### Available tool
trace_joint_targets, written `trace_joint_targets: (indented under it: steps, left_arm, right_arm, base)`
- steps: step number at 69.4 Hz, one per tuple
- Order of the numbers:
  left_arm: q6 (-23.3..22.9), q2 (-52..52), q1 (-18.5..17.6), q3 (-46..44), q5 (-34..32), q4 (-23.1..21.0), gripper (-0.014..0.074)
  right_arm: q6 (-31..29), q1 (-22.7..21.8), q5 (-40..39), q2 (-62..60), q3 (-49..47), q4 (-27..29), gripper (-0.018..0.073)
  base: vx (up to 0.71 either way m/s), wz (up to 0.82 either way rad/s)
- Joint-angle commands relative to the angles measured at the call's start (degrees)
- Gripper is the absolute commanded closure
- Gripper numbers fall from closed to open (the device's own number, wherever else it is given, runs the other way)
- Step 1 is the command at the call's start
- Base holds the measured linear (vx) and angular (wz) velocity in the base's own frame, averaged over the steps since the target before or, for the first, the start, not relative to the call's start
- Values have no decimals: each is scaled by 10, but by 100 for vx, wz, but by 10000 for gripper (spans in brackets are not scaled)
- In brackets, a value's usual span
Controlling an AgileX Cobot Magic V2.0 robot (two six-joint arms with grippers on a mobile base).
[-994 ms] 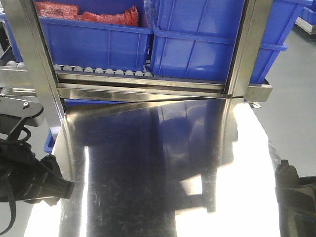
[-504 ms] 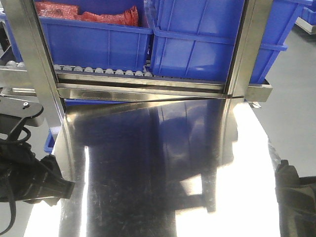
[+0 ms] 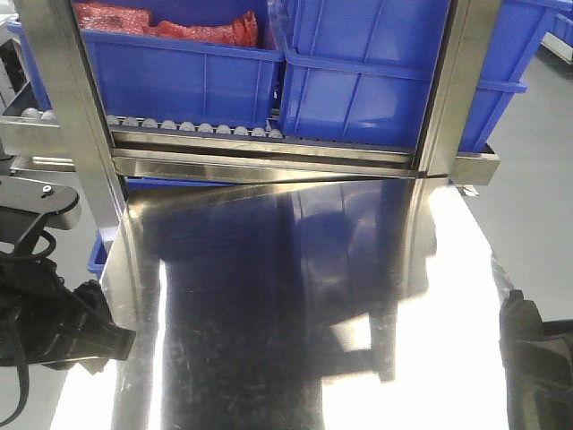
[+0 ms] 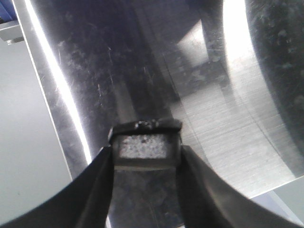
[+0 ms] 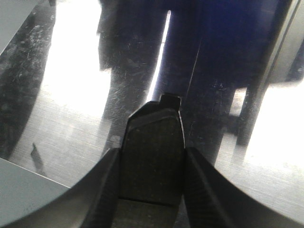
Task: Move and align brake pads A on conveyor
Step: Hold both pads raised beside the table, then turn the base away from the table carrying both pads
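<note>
Two brake pads A held: one (image 4: pixel 142 145) clamped end-on in left gripper (image 4: pixel 146 153), other (image 5: pixel 154 142) clamped in right gripper (image 5: pixel 153 156). Roller rack (image 3: pixel 269 157) slid right in front view, arms unmoved; we judge base repositioning. Conveyor unseen, steel tabletop (image 3: pixel 269 322) below.

Blue bins (image 3: pixel 358 90), red bags (image 3: pixel 210 31) inside; scratched silver tabletop (image 3: pixel 269 313); speckled grey left brake pad (image 4: pixel 145 145), dark cross-hatched right brake pad (image 5: pixel 152 152).

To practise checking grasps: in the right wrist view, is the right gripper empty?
No, the right gripper is shut on a dark brake pad, held above the steel tabletop.
</note>
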Motion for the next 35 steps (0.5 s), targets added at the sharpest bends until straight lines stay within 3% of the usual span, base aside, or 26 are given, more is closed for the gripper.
trace_joint_targets:
  steps: [1,35]
  left_arm:
    - [-1,-12,-2,-16,-27,6,603]
    - [-1,-12,-2,-16,-27,6,603]
  right_arm:
    - [-5,-1,-39,-1,-16,2,569]
    - [-5,-1,-39,-1,-16,2,569]
  base:
    - [-3,9]
    - [-6,21]
